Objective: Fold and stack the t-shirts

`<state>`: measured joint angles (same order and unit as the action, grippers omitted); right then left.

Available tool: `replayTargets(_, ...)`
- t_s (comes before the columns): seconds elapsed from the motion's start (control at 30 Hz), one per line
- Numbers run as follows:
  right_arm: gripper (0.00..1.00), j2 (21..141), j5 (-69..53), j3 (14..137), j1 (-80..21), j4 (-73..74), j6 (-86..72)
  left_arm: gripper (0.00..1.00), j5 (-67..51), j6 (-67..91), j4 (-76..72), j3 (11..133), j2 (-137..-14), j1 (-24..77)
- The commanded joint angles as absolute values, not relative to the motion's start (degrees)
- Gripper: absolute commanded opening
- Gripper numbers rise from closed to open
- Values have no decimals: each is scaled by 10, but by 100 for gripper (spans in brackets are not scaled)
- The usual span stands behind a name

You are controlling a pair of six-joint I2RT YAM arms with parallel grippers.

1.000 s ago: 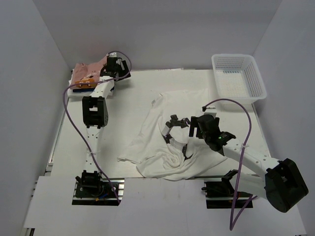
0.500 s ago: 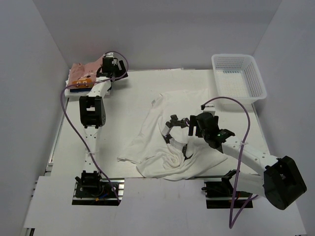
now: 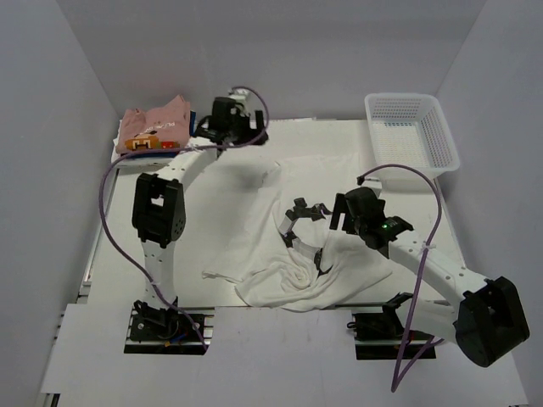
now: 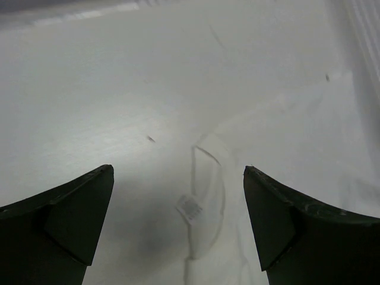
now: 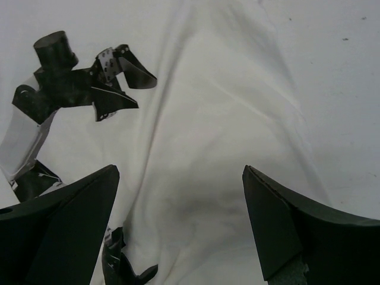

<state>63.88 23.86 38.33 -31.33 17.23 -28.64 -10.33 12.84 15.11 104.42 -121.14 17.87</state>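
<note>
Large white t-shirt [image 3: 280, 254] crumpled mid-table [image 3: 204, 195], not yet folded; folded stack [image 3: 153, 129], pink on top, at far-left corner. Soft, light, limp cloth, likely to bunch and drag when pulled; best pinched at collar [image 4: 222, 184] or a shoulder edge. Left gripper [image 4: 178, 178] jaws wide apart, empty, hovering over collar and label [image 4: 190, 208], touching nothing. Right gripper [image 5: 181, 178] jaws wide apart too, empty, above rumpled shirt body
</note>
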Motion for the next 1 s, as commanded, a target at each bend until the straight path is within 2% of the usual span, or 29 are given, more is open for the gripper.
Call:
replayTargets(0.0,90,645,240,417,-289,212,-309,100,-99,109,176,976,-1213,232)
replayTargets(0.27,90,636,207,387,-242,244,-308,100,-12,102,237,1001,-1286,277)
replayTargets(0.33,90,628,201,369,-233,244,-308,88,9,94,254,1007,-1296,277)
replayTargets(0.4,90,614,192,355,-230,239,-297,70,33,94,260,1002,-1304,282)
replayTargets(0.43,90,609,186,354,-229,237,-296,48,42,94,260,1002,-1310,282)
replayTargets(0.5,90,602,187,353,-227,240,-290,24,82,112,271,997,-1310,282)
replayTargets(0.53,90,604,186,353,-227,239,-282,0,97,137,278,988,-1310,276)
replayTargets(0.77,90,635,149,365,-232,229,-247,0,325,275,315,889,-1239,230)
replayTargets(0.97,90,666,131,384,-231,178,-222,0,335,353,326,752,-1129,151)
